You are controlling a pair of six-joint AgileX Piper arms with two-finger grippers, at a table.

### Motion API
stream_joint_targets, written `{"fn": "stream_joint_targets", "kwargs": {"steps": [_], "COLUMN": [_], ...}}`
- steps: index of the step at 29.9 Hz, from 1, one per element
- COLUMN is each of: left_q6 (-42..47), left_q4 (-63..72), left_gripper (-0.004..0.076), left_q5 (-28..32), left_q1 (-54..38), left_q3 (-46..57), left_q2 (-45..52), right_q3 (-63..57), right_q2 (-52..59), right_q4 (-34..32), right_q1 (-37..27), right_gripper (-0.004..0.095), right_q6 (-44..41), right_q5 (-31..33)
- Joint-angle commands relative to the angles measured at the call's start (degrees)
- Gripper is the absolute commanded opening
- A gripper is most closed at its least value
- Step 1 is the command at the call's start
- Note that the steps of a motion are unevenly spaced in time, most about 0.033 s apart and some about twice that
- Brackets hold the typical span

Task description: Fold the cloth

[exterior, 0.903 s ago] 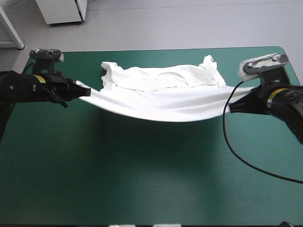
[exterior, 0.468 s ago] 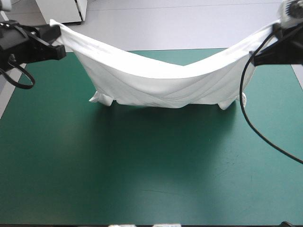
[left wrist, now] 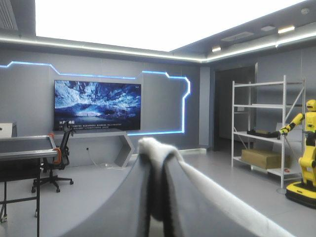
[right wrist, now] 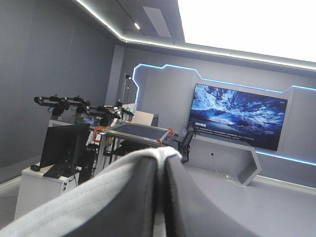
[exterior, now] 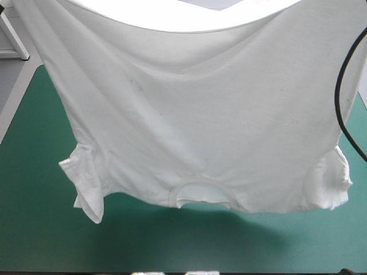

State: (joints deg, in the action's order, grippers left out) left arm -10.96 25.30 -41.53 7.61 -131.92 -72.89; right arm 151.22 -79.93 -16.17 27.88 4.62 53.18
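Obs: white short-sleeved T-shirt of thin soft knit [exterior: 195,114] hangs full-length betw. my two tools. Both tools are up out of the high view, so not seen there. Hem edge is up at the tools, ribbed neck opening [exterior: 200,192] is lowest, sleeves [exterior: 86,186] dangle at either side. Garment is below & betw. the tools, over the flat teal-green covered surface [exterior: 34,229]. Lower edge looks clear of the surface (shadow sits apart from it), not certain.

Left tool [left wrist: 157,190]: black fingers all but closed, white cloth wrapped over both tips, a band of it running off to one side. It has hold of the shirt.
Right tool [right wrist: 161,177]: same. Fingers meet in an arch, hem pinched betw. them, cloth trailing away beside it.

Handling, est.: light, limp, no stiffness. Sags mid-span betw. grips, will swing & drape wherever lowered. Not fragile. Thin hem could creep out of a pinch if pulled hard. Best hold = hem corners, tools well apart so the span is taut. For the folds themselves, take shoulder/sleeve seams.

Next, est.: set neck end on the surface first, lay flat. Risk: sleeves tucking under.
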Motion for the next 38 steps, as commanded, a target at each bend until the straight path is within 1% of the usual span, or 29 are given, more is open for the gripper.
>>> {"fn": "stream_joint_targets", "kwargs": {"steps": [1, 3, 6, 9, 12, 14, 18, 20, 21, 23, 25, 28, 30, 31, 36, 38], "left_q6": [-0.23, -0.23, -0.23, -0.43, -3.07, -5.28, -7.35, -9.79, -11.76, -16.10, -20.16, -22.38, -23.64, -23.50, -21.96, -17.61], "left_q4": [1.28, 1.28, 1.28, 1.28, 1.31, 1.49, 5.09, 6.86, 8.09, 8.96, 10.49, 10.80, 10.80, 10.80, 8.18, 3.34], "left_gripper": [-0.0009, -0.0009, -0.0009, -0.0009, -0.0009, -0.0009, -0.0009, -0.0009, -0.0009, -0.0009, -0.0009, -0.0009, -0.0009, -0.0009, -0.0009, -0.0009], "left_q5": [5.40, 5.40, 5.73, 7.89, 12.05, 15.58, 26.67, 31.48, 33.07, 34.27, 34.82, 34.57, 31.34, 30.20, 20.88, 17.87], "left_q1": [-0.09, -0.09, -0.09, -0.09, -0.09, -0.09, -0.09, -0.09, 0.05, 0.60, 1.81, 3.49, 4.04, 4.04, 3.90, 3.90], "left_q3": [-1.16, -1.16, -1.16, -1.16, -1.16, -1.16, -1.16, -1.89, -3.15, -6.74, -11.52, -19.55, -23.11, -23.74, -23.51, -22.94], "left_q2": [-0.49, -1.87, -5.36, -9.76, -14.07, -16.10, -19.62, -20.85, -21.63, -23.62, -25.93, -29.77, -32.36, -33.13, -37.48, -39.46], "right_q3": [0.65, 0.65, 0.65, 0.65, 0.65, 0.65, 0.89, 0.99, 1.03, 1.65, 2.67, 3.76, 3.77, 3.77, 3.66, 3.66], "right_q2": [-1.14, -2.65, -5.96, -10.29, -15.01, -17.57, -21.73, -22.59, -22.85, -22.87, -22.87, -22.87, -22.96, -23.10, -26.66, -28.78], "right_q4": [-0.64, -2.62, -8.54, -15.30, -18.89, -20.18, -20.91, -21.00, -21.00, -21.15, -21.00, -20.91, -19.89, -17.90, -8.91, -4.94], "right_q1": [-0.22, -0.22, -0.22, -0.22, -0.22, -0.52, -5.48, -8.23, -9.24, -10.64, -11.41, -11.55, -11.55, -11.55, -13.74, -14.99], "right_gripper": [-0.0017, -0.0017, -0.0017, -0.0017, -0.0017, -0.0017, -0.0017, -0.0016, -0.0016, -0.0016, -0.0015, -0.0015, -0.0015, -0.0016, -0.0017, -0.0017], "right_q6": [0.80, 0.80, -0.84, -4.05, -4.62, -6.86, -17.93, -21.35, -22.26, -22.39, -22.52, -22.38, -22.38, -22.24, -17.57, -15.69], "right_q5": [-5.34, -5.34, -5.34, -5.34, -7.23, -11.31, -26.17, -31.60, -33.70, -37.63, -39.14, -38.20, -35.53, -33.42, -16.91, -12.76]}}
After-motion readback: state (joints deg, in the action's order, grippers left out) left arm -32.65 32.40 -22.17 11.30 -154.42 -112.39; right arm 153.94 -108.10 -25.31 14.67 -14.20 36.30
